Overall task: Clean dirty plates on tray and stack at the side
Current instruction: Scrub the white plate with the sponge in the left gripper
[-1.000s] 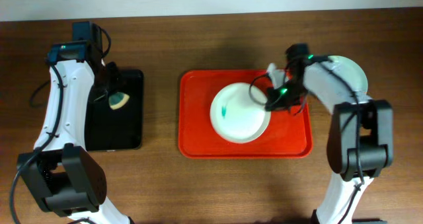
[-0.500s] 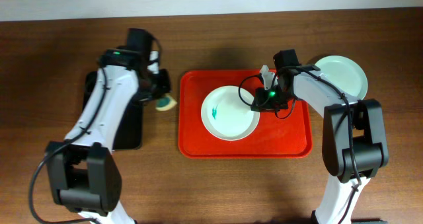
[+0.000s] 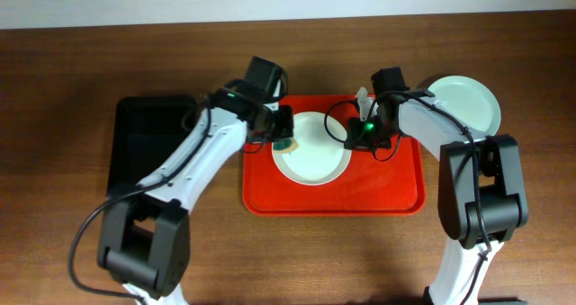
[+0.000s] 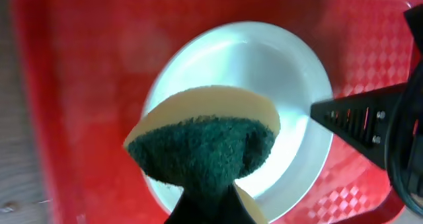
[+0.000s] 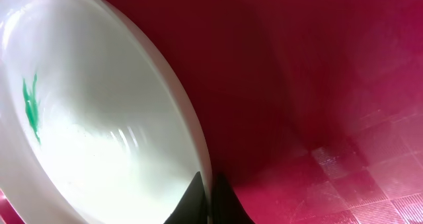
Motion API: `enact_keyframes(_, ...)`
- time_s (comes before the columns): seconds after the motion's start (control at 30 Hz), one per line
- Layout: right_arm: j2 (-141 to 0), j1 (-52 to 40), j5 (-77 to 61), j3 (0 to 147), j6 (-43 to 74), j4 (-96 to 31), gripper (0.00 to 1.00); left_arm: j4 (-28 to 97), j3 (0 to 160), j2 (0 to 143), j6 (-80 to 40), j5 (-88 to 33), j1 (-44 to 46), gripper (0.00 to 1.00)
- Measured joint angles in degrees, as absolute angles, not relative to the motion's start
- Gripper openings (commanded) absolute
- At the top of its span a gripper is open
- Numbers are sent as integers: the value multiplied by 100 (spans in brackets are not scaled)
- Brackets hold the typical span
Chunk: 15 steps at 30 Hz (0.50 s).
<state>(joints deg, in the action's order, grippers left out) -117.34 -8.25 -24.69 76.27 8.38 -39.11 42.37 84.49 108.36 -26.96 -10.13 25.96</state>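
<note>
- The white plate [image 3: 317, 159] lies in the middle of the red tray [image 3: 270, 195]. It is round, so it has no long side.
- A green smear [image 5: 30, 106] sits on the plate. It shows only in the right wrist view.
- The right tool [image 3: 357, 136] is closed tight on the plate's rim. From above, it grips at about 3 o'clock.
- The left tool [image 3: 281, 134] is closed on a sponge [image 3: 285, 145]. The sponge has a yellow top and a dark green scrub side [image 4: 205, 148].
- From above, the sponge hangs over the plate's 9 o'clock edge. The bare middle of the plate lies toward 3 o'clock from it. So the left arm is the one near enough to wipe.
- Seen from above, the sponge hides the smear. It may be right under the sponge, but I cannot be sure.
- I cannot tell if the sponge touches the plate or floats just above it.
- A pale green plate [image 3: 468, 103] rests on the counter [image 3: 360, 260] at 2 o'clock from the tray. The right arm covers part of it.
- A black tray [image 3: 148, 161] lies at 9 o'clock, well apart from the plate.
</note>
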Motion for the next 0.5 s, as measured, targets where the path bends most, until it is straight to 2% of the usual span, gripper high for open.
enact_keyframes(0.3,-11734,-825,-2456,7627,882,-3887,4,2993,8399,11764,-2989,-1013,3092,0)
enact_keyframes(0.5,-11734,-829,-2451,7627,882,-3883,4,2873,8418,12221,-3006,-871,3188,0)
